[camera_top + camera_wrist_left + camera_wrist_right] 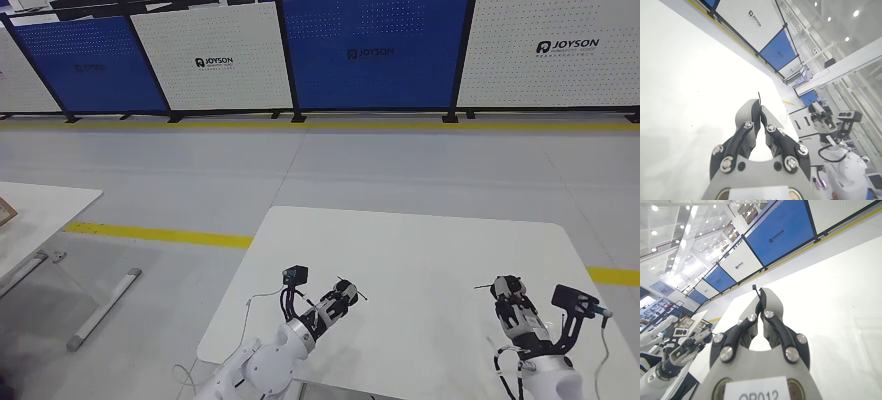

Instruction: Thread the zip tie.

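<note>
Our left pincer [760, 106] grips a thin black strip [759, 97] at its tips, our right pincer [760, 297] the zip tie [754, 287] near its head; both seem springy.

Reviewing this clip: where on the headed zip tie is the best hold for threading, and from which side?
Likely best: take the zip tie just below its head, pads on the flat faces, coming from the tail side so the head stays clear. The right pincer is shut on it that way, head poking out in front. The left pincer likewise leaves a pointed strip free.
</note>
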